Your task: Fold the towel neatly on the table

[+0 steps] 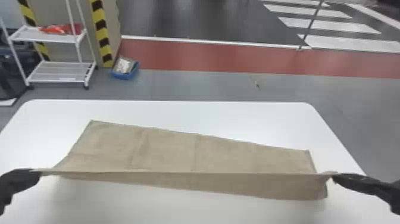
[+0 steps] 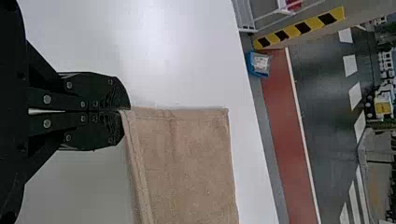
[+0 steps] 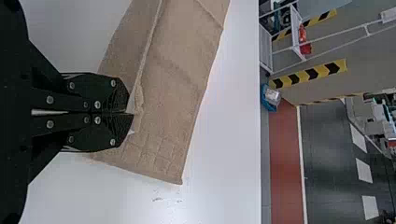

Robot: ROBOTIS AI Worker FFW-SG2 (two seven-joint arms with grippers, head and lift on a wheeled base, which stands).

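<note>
In the head view my left gripper is at the left end of the beige towel's near edge, and my right gripper is at that edge's right end. The edge is stretched straight between them, raised, with a strip of cloth hanging below it; the far part lies on the white table. The left wrist view shows the left gripper shut on a corner of the towel. Likewise, in the right wrist view the right gripper is shut on the towel.
The table's rounded far corners lie beyond the towel. On the floor behind stand a white shelf rack at the left and a blue bin beside a striped post.
</note>
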